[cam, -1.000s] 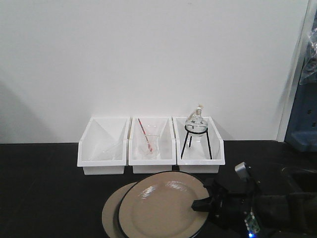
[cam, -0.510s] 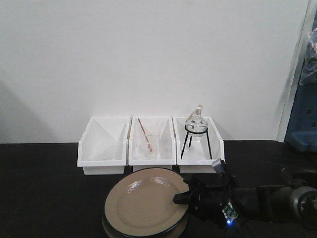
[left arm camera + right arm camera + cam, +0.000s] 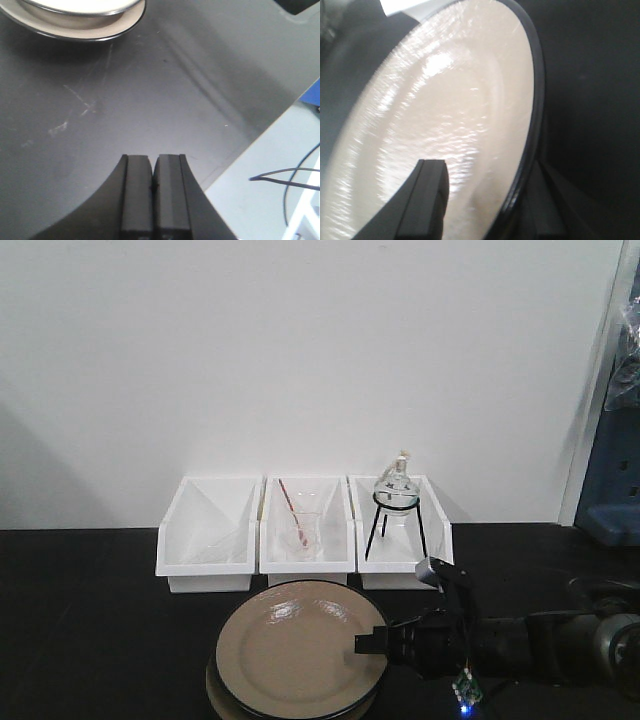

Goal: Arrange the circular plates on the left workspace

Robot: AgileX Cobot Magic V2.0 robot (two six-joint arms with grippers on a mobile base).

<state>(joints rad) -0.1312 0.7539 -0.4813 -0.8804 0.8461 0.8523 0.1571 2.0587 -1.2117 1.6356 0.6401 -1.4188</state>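
right gripper point(image 3: 372, 643) fingers point(image 3: 426, 200) pinch upper plate point(image 3: 300, 645) rim above lower plate point(image 3: 75, 22).

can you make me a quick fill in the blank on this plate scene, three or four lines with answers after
1. The right gripper holds the top plate by its ____ edge in the front view.
2. The top plate sits on a second, matching ____.
3. Behind the plates stand ____ white bins in a row.
4. The left gripper has its jaws ____, holding nothing, over the black countertop.

Missing words: right; plate; three; shut
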